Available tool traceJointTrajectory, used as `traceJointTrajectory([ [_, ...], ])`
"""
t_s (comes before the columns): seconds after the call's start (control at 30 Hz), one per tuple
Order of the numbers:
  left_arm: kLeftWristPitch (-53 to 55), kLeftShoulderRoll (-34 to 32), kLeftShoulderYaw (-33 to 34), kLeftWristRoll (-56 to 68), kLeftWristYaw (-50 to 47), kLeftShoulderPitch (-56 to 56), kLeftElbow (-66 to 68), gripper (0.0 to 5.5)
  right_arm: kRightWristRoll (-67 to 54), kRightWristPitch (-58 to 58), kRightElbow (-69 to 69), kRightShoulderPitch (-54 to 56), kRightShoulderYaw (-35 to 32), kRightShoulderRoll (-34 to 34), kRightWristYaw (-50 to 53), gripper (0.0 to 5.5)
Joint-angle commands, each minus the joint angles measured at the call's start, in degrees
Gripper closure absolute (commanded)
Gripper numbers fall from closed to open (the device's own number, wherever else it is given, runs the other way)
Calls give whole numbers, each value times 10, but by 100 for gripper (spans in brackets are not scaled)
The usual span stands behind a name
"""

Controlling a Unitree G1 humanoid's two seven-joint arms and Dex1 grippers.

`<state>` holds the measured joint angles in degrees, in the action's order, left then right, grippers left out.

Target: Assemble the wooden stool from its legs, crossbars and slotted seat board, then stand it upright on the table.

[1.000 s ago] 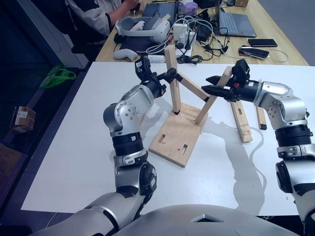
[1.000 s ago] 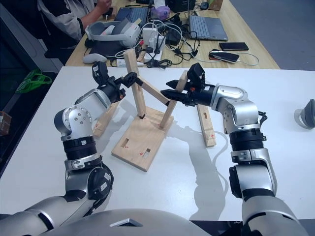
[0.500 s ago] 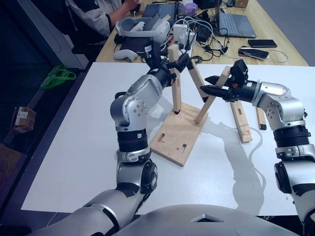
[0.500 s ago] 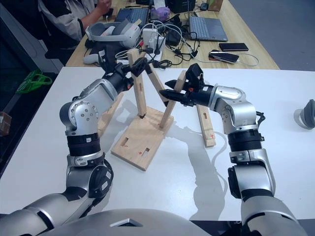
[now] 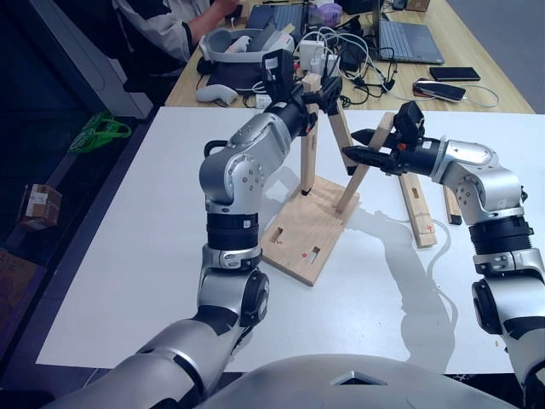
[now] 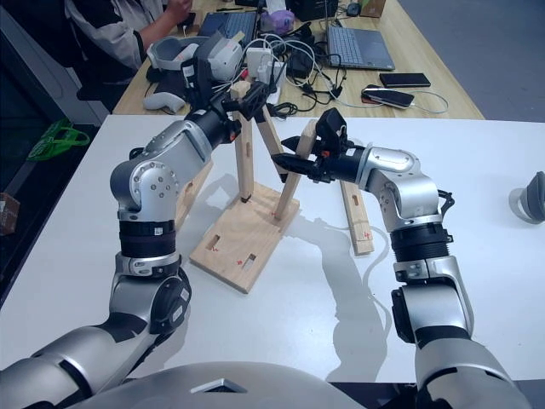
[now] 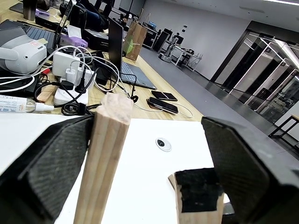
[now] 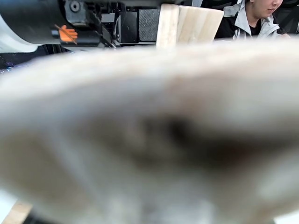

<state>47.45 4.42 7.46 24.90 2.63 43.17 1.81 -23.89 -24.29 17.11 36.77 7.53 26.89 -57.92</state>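
Observation:
The slotted seat board [image 5: 298, 243] lies flat on the white table [image 5: 128, 256]. One leg [image 5: 306, 162] stands upright in it, and a second leg [image 5: 356, 183] leans in the slot beside it. A crossbar [image 5: 343, 141] slants steeply between them, its lower end at the leaning leg. My left gripper [image 5: 322, 89] is at the upright leg's top. In the left wrist view its fingers [image 7: 51, 163] stand wide apart, with the leg top [image 7: 105, 154] against one and a black-tipped wood end [image 7: 198, 198] between them. My right gripper [image 5: 350, 143] is shut on the leaning leg, whose wood [image 8: 149, 130] lies blurred in front of its camera.
Two loose wooden pieces [image 5: 417, 204] [image 5: 451, 204] lie on the table to the right, and another [image 6: 192, 183] lies behind my left arm. A desk at the back carries a headset [image 5: 243, 43], cables, laptops and phones [image 5: 451, 75]. A grey object [image 6: 532, 198] sits at the table's right edge.
My left gripper rose and moved back to the upright leg's top, swinging the crossbar's upper end up with it. The right gripper stayed on the leaning leg.

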Motion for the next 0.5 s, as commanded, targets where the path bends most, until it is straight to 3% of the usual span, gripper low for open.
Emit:
traceJointTrajectory([
  [0.03,3,-10,-37,-21,15,-7,23,127,43,-15,14,-32,42,-10,2,347],
  [0.27,-11,-67,-95,-79,42,-33,12,127,38,-18,7,-37,36,-7,5,347],
  [0.5,-7,-82,-97,-90,50,-52,-5,127,33,-24,-8,-48,29,-9,15,347],
])
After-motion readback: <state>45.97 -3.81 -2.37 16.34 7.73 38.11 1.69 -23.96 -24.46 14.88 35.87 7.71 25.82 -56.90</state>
